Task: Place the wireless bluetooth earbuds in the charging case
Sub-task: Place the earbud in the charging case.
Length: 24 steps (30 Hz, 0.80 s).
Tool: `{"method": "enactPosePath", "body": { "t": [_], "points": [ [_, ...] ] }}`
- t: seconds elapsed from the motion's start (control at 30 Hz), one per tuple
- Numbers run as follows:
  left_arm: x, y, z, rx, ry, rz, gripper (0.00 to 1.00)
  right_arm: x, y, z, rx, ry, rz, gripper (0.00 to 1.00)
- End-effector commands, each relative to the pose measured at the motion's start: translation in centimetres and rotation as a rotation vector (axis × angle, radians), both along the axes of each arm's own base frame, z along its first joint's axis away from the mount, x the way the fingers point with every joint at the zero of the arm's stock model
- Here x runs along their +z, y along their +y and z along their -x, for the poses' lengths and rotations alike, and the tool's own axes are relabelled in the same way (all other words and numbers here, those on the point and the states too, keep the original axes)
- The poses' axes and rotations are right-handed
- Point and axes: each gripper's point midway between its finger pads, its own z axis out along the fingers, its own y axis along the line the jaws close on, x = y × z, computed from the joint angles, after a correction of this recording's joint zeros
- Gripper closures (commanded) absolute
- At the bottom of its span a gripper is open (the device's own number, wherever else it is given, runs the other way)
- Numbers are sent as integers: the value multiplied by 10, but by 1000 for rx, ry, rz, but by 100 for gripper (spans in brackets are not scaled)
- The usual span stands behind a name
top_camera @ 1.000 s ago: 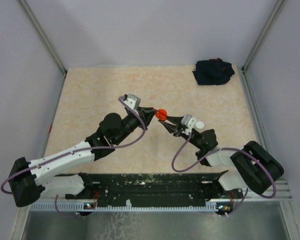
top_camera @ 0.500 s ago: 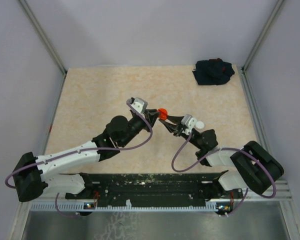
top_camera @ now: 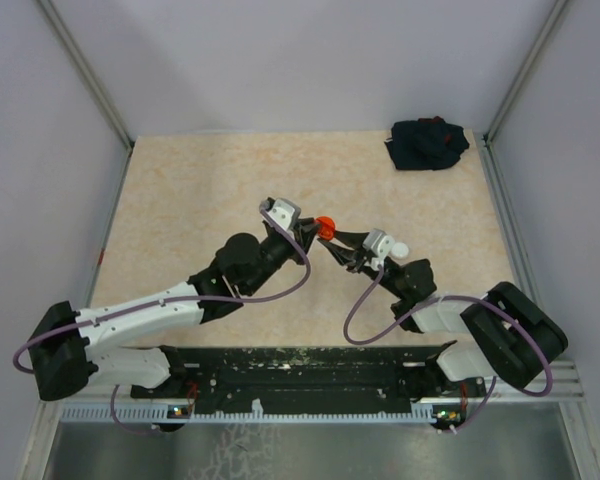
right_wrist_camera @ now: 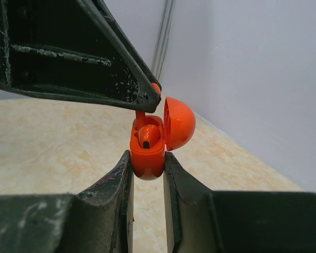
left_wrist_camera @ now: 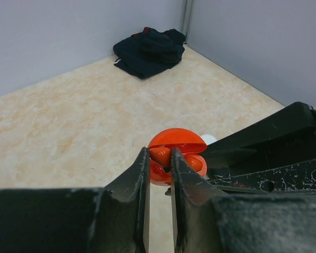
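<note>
My right gripper (right_wrist_camera: 147, 158) is shut on the body of an open red charging case (right_wrist_camera: 146, 153), holding it above the table with its lid (right_wrist_camera: 178, 124) flipped back. One red earbud (right_wrist_camera: 149, 136) sits in a case slot. My left gripper (left_wrist_camera: 159, 155) is shut on a second red earbud (left_wrist_camera: 161, 156), holding it right over the case (left_wrist_camera: 181, 145); its stem (right_wrist_camera: 140, 118) reaches into the other slot. In the top view both grippers meet at the case (top_camera: 324, 226) in mid-table. The white and black earbuds are out of view.
A dark crumpled cloth (top_camera: 427, 143) lies in the back right corner and also shows in the left wrist view (left_wrist_camera: 147, 46). A small white round object (top_camera: 400, 248) lies by the right wrist. Grey walls surround the beige table (top_camera: 190, 200).
My left gripper has moved right, bringing the red earbud up to the open case. My right gripper has held the case still.
</note>
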Motion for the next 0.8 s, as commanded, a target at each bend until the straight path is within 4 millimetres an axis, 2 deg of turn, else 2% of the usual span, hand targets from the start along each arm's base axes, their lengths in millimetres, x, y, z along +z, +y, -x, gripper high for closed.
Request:
{"method": "enactPosePath", "body": {
  "t": [0.0,0.37,0.57,0.77],
  "points": [
    [6,-4,1,0,-43,-11,83,28,-2,10,21,-83,-67,100],
    [-5,-10,4,-10,-47,-83,81,29,-1,11,24,-83,-68,100],
    [-12,-12,7,-18,-41,-126,73,31,-1,11,28,-81,-75,100],
    [-6,-14,10,-32,-38,-102,61,28,0,10,30,-70,-70,100]
  ]
}}
